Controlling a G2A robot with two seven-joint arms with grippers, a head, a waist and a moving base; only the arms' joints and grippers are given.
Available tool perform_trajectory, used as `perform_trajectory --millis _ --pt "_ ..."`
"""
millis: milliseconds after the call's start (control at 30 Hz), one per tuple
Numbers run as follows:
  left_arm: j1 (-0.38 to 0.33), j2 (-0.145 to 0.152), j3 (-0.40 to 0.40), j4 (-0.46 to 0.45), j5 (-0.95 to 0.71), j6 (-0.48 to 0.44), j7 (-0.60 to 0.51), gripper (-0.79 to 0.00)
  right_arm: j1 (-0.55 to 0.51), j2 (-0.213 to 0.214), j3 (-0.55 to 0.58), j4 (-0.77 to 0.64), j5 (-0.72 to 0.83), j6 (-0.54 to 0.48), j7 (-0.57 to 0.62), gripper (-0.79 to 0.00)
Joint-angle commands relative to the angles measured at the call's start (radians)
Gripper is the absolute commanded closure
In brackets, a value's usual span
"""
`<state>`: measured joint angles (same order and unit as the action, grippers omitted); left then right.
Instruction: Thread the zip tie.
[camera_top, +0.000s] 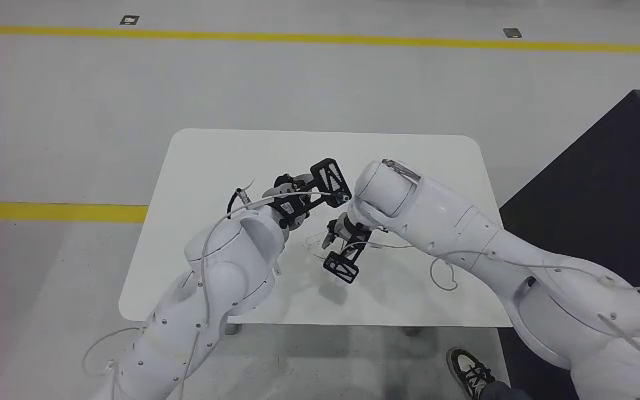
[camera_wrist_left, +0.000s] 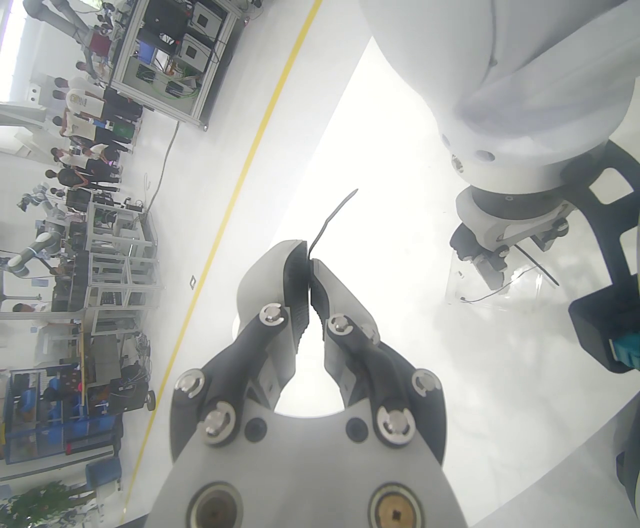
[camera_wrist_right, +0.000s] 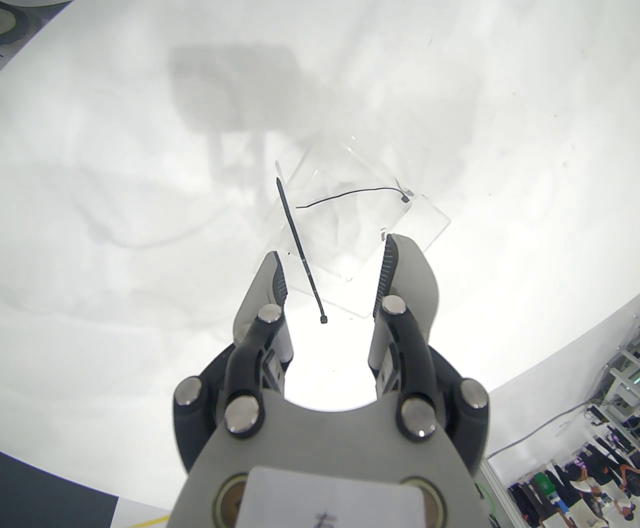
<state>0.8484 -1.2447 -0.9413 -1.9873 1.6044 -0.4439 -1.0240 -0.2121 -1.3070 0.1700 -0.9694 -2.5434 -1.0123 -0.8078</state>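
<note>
Zip tie (camera_wrist_left: 332, 217), a slim black plastic strip with a slight curve, juts from the left gripper (camera_wrist_left: 306, 260), whose ridged dark pads are pressed together on it, just beside the clear hard-plastic tray (camera_wrist_right: 425, 220) on the smooth white counter (camera_top: 420, 150). Over that tray the right gripper (camera_wrist_right: 332, 246) stands spread around a second, straight black tie (camera_wrist_right: 300, 245), touching neither finger. The springy tail could flex and miss the small square head; the unheld tie could slide on slick plastic.

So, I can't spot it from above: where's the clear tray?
Right wrist view: the clear tray lies on the white table just ahead of the right gripper, whose fingers are open; a thin zip tie lies on it.
</note>
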Motion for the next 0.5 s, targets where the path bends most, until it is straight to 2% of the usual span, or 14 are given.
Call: perform_trajectory --millis 0,467 --pt "0.0 0.0 0.0 0.0 0.0 0.0 0.0 0.0 -0.001 -0.004 0.0 0.004 -0.001 0.0 0.0 -0.369" --pt "0.0 0.0 0.0 0.0 0.0 0.0 0.0 0.0 -0.015 -0.032 0.0 0.041 -0.018 0.0 0.0 -0.339"
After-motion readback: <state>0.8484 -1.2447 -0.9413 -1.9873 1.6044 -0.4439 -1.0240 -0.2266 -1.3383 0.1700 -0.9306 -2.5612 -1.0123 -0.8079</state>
